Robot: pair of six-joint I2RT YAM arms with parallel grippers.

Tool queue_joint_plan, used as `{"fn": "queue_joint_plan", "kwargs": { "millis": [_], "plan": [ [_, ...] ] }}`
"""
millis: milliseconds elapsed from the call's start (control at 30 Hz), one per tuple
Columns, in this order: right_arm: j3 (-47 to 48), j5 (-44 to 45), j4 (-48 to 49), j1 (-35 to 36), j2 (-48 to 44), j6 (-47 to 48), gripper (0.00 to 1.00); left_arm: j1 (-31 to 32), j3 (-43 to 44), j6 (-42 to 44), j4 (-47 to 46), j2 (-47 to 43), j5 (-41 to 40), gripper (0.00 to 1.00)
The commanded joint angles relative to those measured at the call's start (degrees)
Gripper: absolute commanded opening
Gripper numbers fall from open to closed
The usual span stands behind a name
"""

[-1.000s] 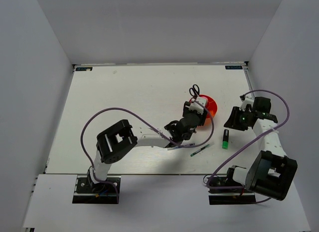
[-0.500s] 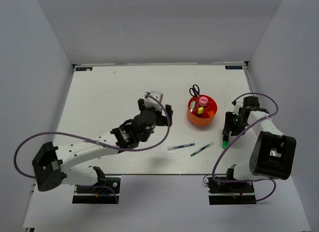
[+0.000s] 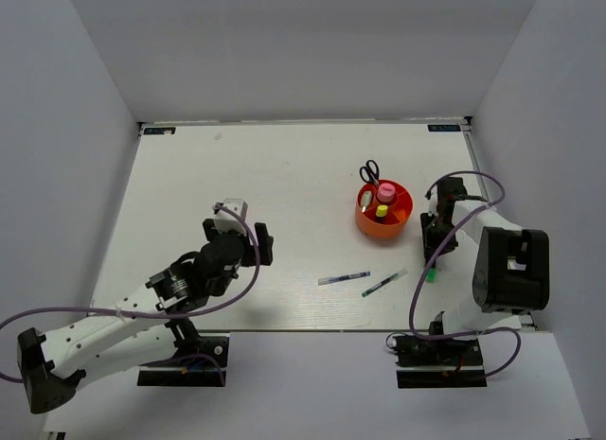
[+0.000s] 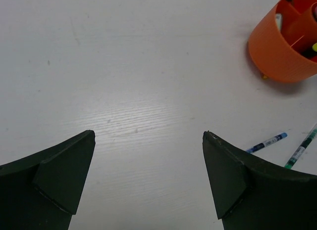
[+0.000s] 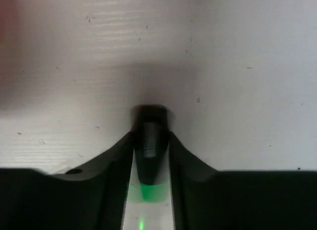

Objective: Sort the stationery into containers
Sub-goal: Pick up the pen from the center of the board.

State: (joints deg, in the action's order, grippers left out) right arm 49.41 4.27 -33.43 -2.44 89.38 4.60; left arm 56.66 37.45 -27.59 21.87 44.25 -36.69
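The round orange-red cup (image 3: 371,224) stands right of centre and holds black-handled scissors (image 3: 369,169), a pink-capped glue tube (image 3: 386,189) and a yellow highlighter (image 3: 381,210). A blue-white pen (image 3: 344,278) and a green pen (image 3: 383,284) lie on the table in front of it. My right gripper (image 3: 433,255) is down at the table, its jaws closed against the black barrel of the green highlighter (image 5: 150,141), which lies flat. My left gripper (image 3: 239,236) is wide open and empty (image 4: 148,133), far left of the cup (image 4: 277,52).
The pens also show at the right edge of the left wrist view, blue-white (image 4: 267,142) and green (image 4: 301,150). White walls enclose the table on three sides. My right arm's purple cable (image 3: 417,298) loops near the green pen.
My left arm has pulled back from the cup to the left and near side, open. My right gripper has come down over the green highlighter and closed round its barrel.
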Motion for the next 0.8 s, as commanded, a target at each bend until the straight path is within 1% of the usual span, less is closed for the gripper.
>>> {"fn": "queue_joint_plan", "kwargs": {
  "millis": [0,67,100,167,233,267,333,500,533,600,667,700,767],
  "plan": [
    [0.52,2.5,0.21,0.85,1.4,-1.78,0.33,-0.41,-2.2,-3.08,5.98,-1.62,-1.37,0.99],
    [0.6,1.71,-0.32,0.94,2.02,-2.05,0.21,-0.41,-2.82,-4.65,8.17,-2.59,-1.37,0.99],
    [0.69,1.36,-0.93,0.86,2.11,-2.23,0.08,-0.41,-2.82,-5.01,8.63,-2.94,-1.28,0.99],
    [1.21,0.04,-1.46,0.68,1.24,-2.49,0.01,-0.5,-3.35,-5.89,9.85,-3.73,-1.37,0.99],
    [1.48,-1.54,-1.11,0.5,-0.08,-2.14,0.0,-0.41,-3.44,-6.42,10.38,-4.96,-1.37,0.99],
    [1.39,-6.51,-0.94,0.5,-2.09,-1.88,0.0,-0.41,-3.61,-6.59,11.0,-5.31,-1.37,0.99],
    [1.66,-11.45,-0.24,0.59,-7.18,-0.05,0.0,-0.24,-3.7,-6.77,11.96,-5.75,-1.46,0.99],
    [4.28,-22.17,2.05,0.68,-16.06,2.08,0.0,-0.42,-2.82,-8.35,13.64,-5.32,-1.46,0.99],
    [4.82,-23.16,3.27,0.68,-16.78,1.99,0.0,-0.59,-2.74,-8.7,13.64,-5.05,-1.11,0.99],
    [4.82,-26.66,6.52,0.77,-18.79,2.08,0.0,-0.59,-2.74,-9.58,13.29,-4.35,-0.93,0.99],
    [3.6,-28.35,12.04,0.85,-20.74,0.5,0.0,-0.5,-2.74,-9.67,12.5,-3.47,0.21,0.99],
    [3.16,-31.23,13.55,0.86,-21.87,-0.03,0.0,-0.5,-2.39,-9.93,11.71,-2.51,0.39,0.99],
    [0.61,-33.53,21.87,0.86,-24.16,-2.84,0.0,-0.5,-1.86,-9.85,10.48,-1.54,1.35,0.99]
  ]
}}
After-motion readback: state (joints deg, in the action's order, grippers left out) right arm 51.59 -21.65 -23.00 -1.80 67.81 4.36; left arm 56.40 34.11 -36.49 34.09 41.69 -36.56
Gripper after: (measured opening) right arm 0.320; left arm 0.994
